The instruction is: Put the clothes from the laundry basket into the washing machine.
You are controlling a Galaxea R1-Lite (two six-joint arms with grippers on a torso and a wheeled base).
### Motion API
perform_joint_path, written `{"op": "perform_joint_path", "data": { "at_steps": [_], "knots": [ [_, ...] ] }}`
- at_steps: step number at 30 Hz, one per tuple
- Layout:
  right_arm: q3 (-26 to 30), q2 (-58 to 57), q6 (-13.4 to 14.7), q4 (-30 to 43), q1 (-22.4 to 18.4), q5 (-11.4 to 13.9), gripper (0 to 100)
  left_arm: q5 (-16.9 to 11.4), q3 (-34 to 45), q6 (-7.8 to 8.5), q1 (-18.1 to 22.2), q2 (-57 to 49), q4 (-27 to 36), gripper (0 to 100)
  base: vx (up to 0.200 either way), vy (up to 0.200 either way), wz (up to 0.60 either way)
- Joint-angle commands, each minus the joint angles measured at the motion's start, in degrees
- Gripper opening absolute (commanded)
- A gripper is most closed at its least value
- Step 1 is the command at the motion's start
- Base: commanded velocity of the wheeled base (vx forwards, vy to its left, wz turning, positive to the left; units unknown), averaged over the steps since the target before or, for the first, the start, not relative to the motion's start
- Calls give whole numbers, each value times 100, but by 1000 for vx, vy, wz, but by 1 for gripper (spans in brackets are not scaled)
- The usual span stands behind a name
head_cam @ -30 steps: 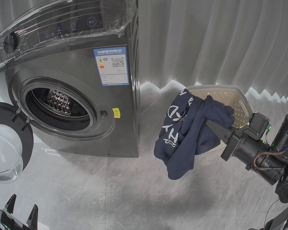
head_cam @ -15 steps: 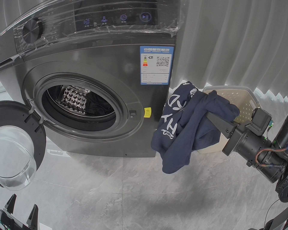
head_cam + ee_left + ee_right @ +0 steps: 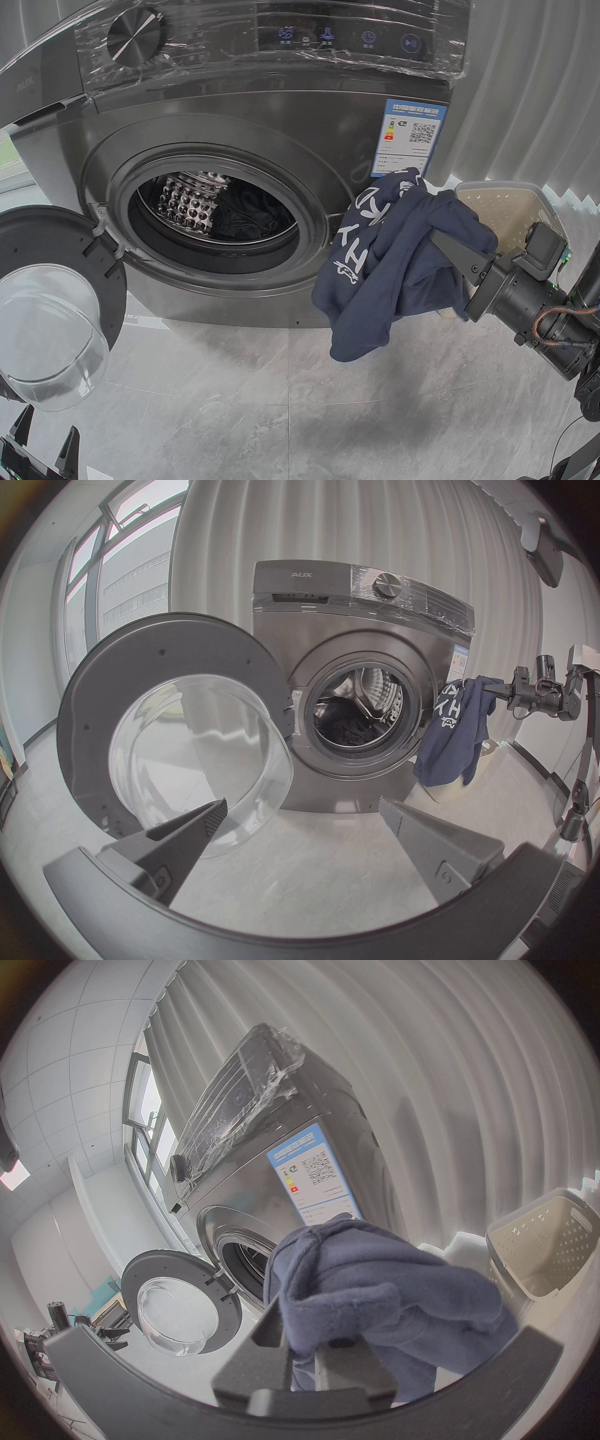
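Shirt (image 3: 387, 262) out of basket (image 3: 494, 185), not yet in washer (image 3: 250, 125)
Right gripper (image 3: 440, 240) is clamped on it; left gripper (image 3: 300, 808) gapes wide, empty; dark cloth (image 3: 250, 212) already lies in the drum (image 3: 187, 203).

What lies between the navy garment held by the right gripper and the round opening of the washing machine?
Nothing stands there: in the head view, only the machine's grey front panel separates the navy garment from the drum opening.

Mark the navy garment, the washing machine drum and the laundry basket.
navy garment (image 3: 406, 269), head view, hanging cloth beside the print.
washing machine drum (image 3: 187, 203), head view, perforated metal wall.
laundry basket (image 3: 509, 212), head view, bare inner wall.
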Motion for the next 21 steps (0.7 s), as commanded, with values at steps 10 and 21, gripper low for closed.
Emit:
{"op": "perform_joint_path", "data": {
  "at_steps": [10, 21],
  "knots": [
    [33, 18, 2, 2, -7, -6, 0, 1, 92, -1, 0, -75, 4, 100, -200, 0, 0],
    [50, 18, 2, 11, -60, -6, 0, 1, 92, -10, 0, -75, 4, 100, 0, 109, 0]
  ]
}}
